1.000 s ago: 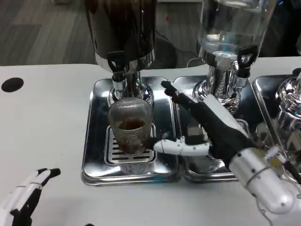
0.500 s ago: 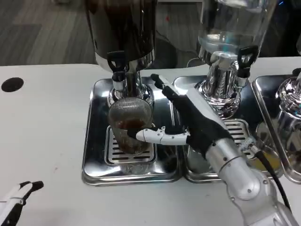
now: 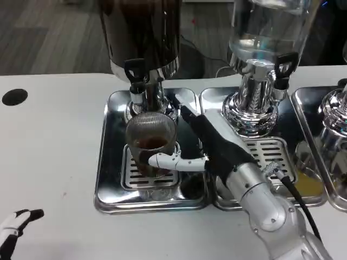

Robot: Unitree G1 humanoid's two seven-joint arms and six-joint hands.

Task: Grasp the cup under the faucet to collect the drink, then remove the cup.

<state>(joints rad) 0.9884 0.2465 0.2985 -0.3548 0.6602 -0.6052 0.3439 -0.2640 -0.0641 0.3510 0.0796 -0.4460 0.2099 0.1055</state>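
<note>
Fingers (image 3: 191, 120) of the right hand (image 3: 209, 143) were spread apart around the ribbed glass cup (image 3: 151, 143), dark ones reaching up along its right side toward the faucet (image 3: 136, 81) and a white one (image 3: 173, 161) lying across its lower front, touching the glass; whether the hand actually gripped the cup could not be told. No brand, label or other writing could be read on anything. That cup stood upright on the slotted grate (image 3: 149, 174) of the left steel drip tray (image 3: 111, 157), directly below the faucet, with dark drink filling its lower part. Above the faucet rose the dark drink dispenser (image 3: 142, 32). Right of the cup, a clear dispenser (image 3: 268, 32) stood over a second drip tray (image 3: 274, 154). Well left of and nearer than the cup, at the frame's lower corner, the left hand (image 3: 13, 227) hovered above the white table (image 3: 49, 157), holding nothing, its fingers loosely apart.
</note>
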